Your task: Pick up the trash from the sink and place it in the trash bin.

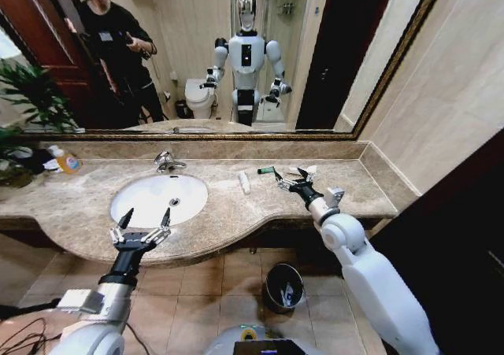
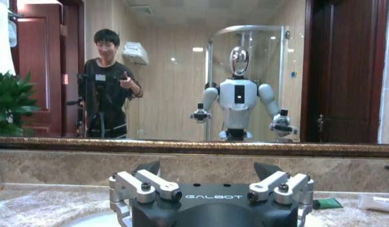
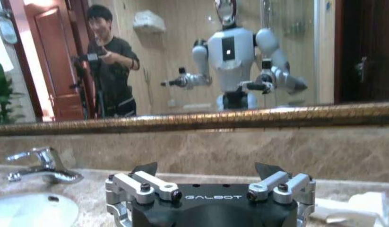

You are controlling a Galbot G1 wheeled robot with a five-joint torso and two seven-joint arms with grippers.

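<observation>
Left gripper [image 1: 145, 216] hovers at the sink's [image 1: 134, 213] near rim — fingers spread wide, holding nothing. Right gripper [image 1: 290, 177] is open and empty too — dark-green piece [image 1: 266, 170] just beyond its fingertips, white tube [image 1: 244, 183] beside them.

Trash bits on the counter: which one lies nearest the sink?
The white tube, lying alone just beside the sink rim. The dark-green piece and white wrapper lie farther along, by the right gripper.

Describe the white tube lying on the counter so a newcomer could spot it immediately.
Start at the oval white sink set in the marble countertop. Just past the basin's rim on the robot's right, a small white tube lies flat and alone on the stone. The dark-green piece and white wrappers sit farther right, nearer the mirror, by the right tool.
</observation>
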